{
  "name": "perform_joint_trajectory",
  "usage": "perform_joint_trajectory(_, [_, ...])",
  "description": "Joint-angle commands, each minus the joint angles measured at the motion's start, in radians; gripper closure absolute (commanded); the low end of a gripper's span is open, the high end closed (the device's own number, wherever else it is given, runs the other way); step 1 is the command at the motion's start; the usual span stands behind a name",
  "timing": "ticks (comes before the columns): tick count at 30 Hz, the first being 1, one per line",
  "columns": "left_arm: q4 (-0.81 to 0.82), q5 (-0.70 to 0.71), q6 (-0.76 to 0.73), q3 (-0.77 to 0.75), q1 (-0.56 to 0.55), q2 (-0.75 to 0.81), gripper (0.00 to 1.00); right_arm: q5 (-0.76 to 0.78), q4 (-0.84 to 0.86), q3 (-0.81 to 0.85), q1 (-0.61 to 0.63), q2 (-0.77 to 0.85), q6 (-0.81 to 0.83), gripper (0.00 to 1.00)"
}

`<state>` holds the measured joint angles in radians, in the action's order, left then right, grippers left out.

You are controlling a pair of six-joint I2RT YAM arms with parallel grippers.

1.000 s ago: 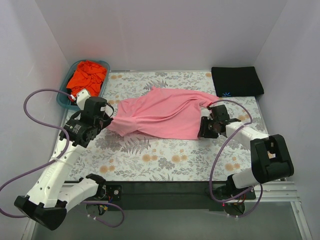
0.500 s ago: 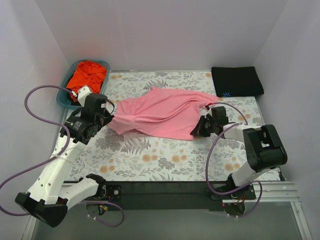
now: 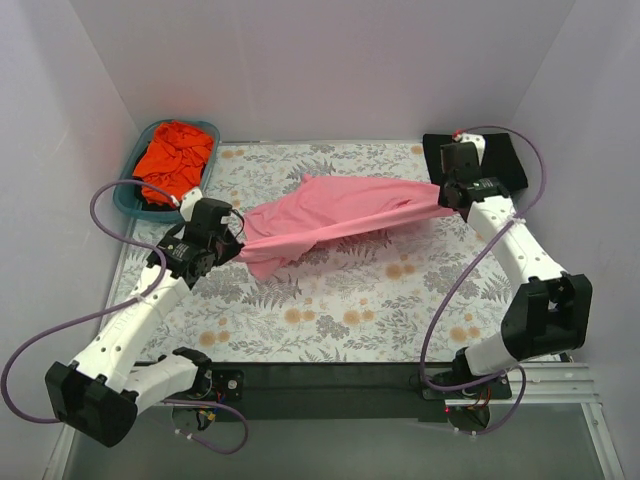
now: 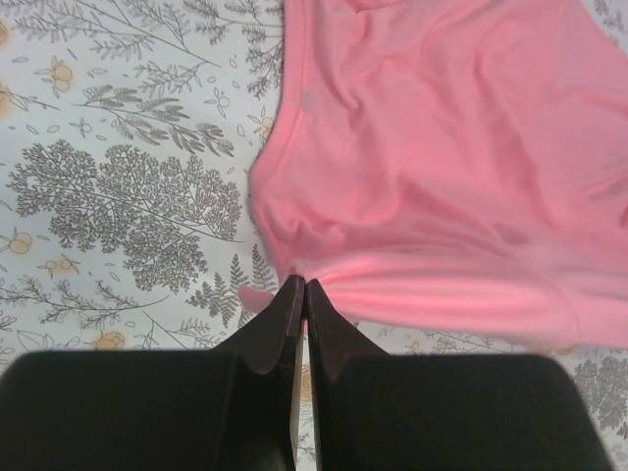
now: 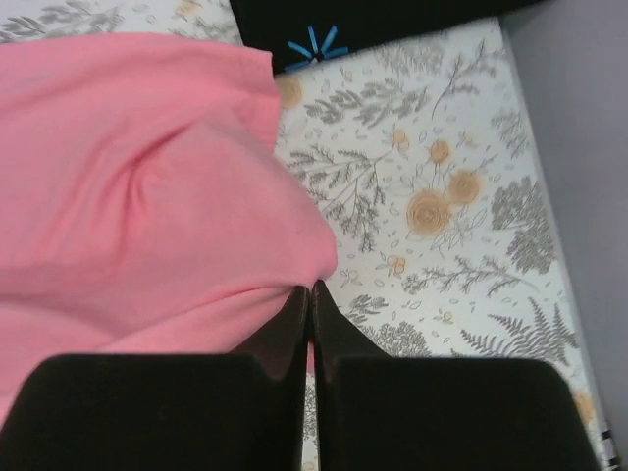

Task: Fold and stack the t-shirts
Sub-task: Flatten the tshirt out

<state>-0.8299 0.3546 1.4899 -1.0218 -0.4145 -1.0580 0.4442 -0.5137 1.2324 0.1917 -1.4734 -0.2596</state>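
The light pink t-shirt [image 3: 335, 215] hangs stretched between both arms above the flowered table. My left gripper [image 3: 238, 240] is shut on its left edge; in the left wrist view the pink cloth [image 4: 442, 177] bunches at the closed gripper [image 4: 303, 285]. My right gripper [image 3: 445, 205] is shut on the right edge, the pink cloth [image 5: 137, 186] pinched at its closed tips [image 5: 310, 289]. The black t-shirt [image 3: 500, 160] with a blue logo [image 5: 314, 47] lies folded at the back right. The orange-red t-shirt [image 3: 175, 155] sits crumpled in the basket.
A teal plastic basket [image 3: 128, 195] stands at the back left corner. White walls close in the table at the left, back and right. The flowered tablecloth [image 3: 340, 310] covers the table in front of the raised shirt.
My right gripper closed on the pink shirt's right edge and lifted it up and back towards the black shirt. The left gripper moved right with its edge. The shirt now hangs taut.
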Motion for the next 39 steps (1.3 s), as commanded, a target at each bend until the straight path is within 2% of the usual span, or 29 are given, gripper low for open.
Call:
perform_joint_trajectory(1, [0.035,-0.057,0.006,0.08,0.002,0.039,1.0,0.205,-0.147,0.108,0.113,-0.068,0.121,0.99])
perform_joint_trajectory(8, [0.066,-0.143,0.009,0.245,0.002,0.115,1.0,0.369,-0.174,0.18,0.499,-0.402,0.25,0.99])
perform_joint_trajectory(15, [0.092,-0.193,-0.003,0.315,0.002,0.162,1.0,0.361,-0.175,0.26,0.741,-0.582,0.381,0.99])
perform_joint_trajectory(18, [0.104,-0.206,-0.006,0.325,0.0,0.168,1.0,0.311,-0.174,0.297,0.811,-0.62,0.415,0.84])
perform_joint_trajectory(19, [0.106,-0.207,-0.006,0.327,0.002,0.167,1.0,0.285,-0.172,0.306,0.819,-0.61,0.411,0.71])
perform_joint_trajectory(21, [0.106,-0.204,-0.006,0.327,0.002,0.171,1.0,0.201,-0.166,0.3,0.819,-0.578,0.384,0.59])
perform_joint_trajectory(22, [0.106,-0.204,-0.006,0.327,0.002,0.173,1.0,0.179,-0.161,0.292,0.818,-0.535,0.376,0.5])
perform_joint_trajectory(25, [0.11,-0.201,-0.01,0.324,0.002,0.181,1.0,0.088,-0.106,0.219,0.792,-0.411,0.327,0.42])
perform_joint_trajectory(29, [0.107,-0.183,-0.023,0.319,0.002,0.184,1.0,-0.05,-0.016,0.008,0.662,-0.24,0.212,0.45])
perform_joint_trajectory(34, [0.121,-0.177,-0.026,0.331,0.002,0.185,1.0,-0.326,0.104,-0.197,0.477,-0.069,0.083,0.55])
perform_joint_trajectory(36, [0.132,-0.175,-0.031,0.347,0.002,0.191,1.0,-0.428,0.191,-0.296,0.417,-0.032,0.05,0.61])
perform_joint_trajectory(39, [0.166,-0.177,-0.052,0.374,0.002,0.21,1.0,-0.53,0.27,-0.361,0.371,-0.021,0.037,0.64])
